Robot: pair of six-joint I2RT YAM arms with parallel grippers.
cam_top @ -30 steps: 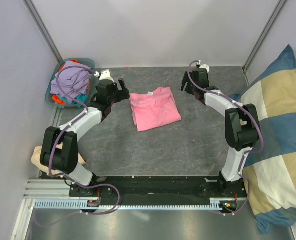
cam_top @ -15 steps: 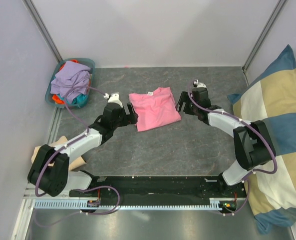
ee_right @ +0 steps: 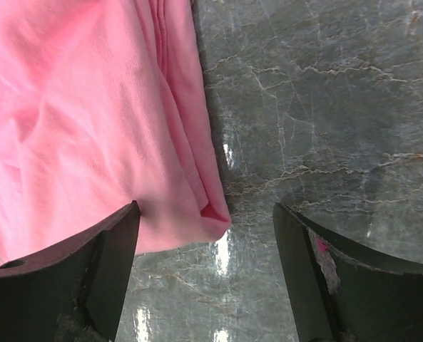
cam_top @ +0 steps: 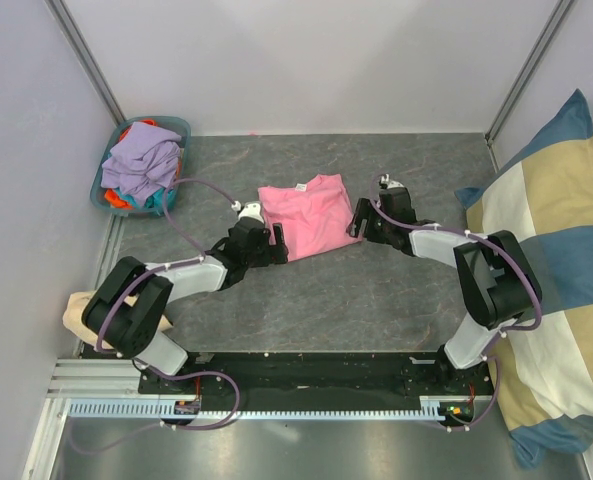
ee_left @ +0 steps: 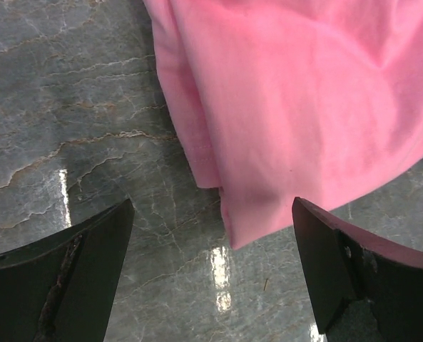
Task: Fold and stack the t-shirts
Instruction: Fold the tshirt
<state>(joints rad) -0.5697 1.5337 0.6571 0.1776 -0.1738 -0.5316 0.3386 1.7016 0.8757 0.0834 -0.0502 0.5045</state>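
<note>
Our left claw [cam_top: 269,242] and right claw [cam_top: 358,221] gape empty, each facing a near corner of the pink shirt [cam_top: 311,215].

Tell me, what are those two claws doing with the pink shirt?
Both open, holding nothing. Left claw at near-left corner of pink t-shirt, right claw at near-right corner. Nothing blocking them.
</note>
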